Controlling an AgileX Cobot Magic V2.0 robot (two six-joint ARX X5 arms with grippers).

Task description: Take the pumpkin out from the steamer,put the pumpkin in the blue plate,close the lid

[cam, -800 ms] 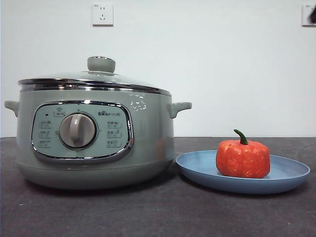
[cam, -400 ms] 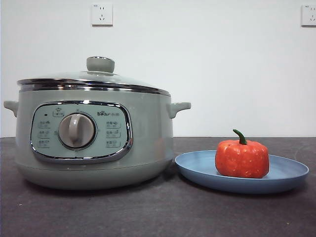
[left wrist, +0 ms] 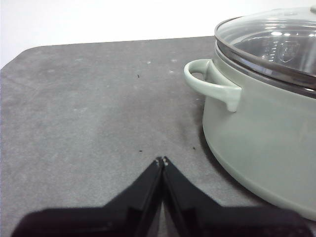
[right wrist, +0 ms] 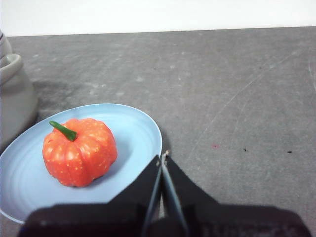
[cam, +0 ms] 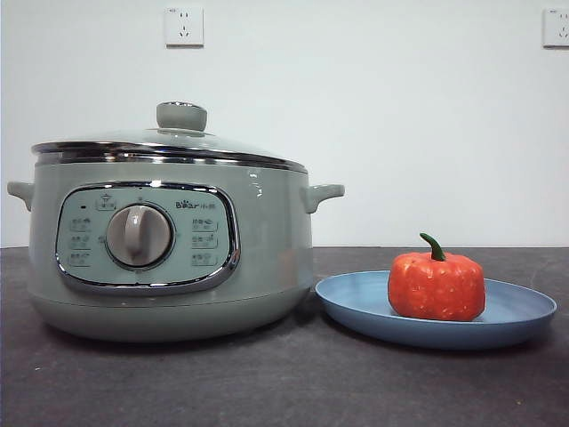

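Observation:
The orange-red pumpkin (cam: 436,285) (right wrist: 79,150) with its green stem sits upright in the blue plate (cam: 524,313) (right wrist: 138,129), right of the steamer. The pale green steamer (cam: 267,240) (left wrist: 266,133) stands at the left with the glass lid (cam: 169,140) (left wrist: 276,42) resting on its rim, green knob (cam: 181,116) on top. My right gripper (right wrist: 163,157) is shut and hangs empty just outside the plate's rim. Beside the steamer's side handle (left wrist: 210,85), my left gripper (left wrist: 161,161) is shut over the bare mat, holding nothing. Neither arm shows in the front view.
A dark grey mat (cam: 284,382) covers the table. Two wall sockets (cam: 183,26) (cam: 556,27) sit on the white wall behind. The mat's rounded corner (left wrist: 19,54) shows in the left wrist view.
A dark arm tip at the top right corner one second ago has left the front view. Pot, lid, plate and pumpkin stay where they were.

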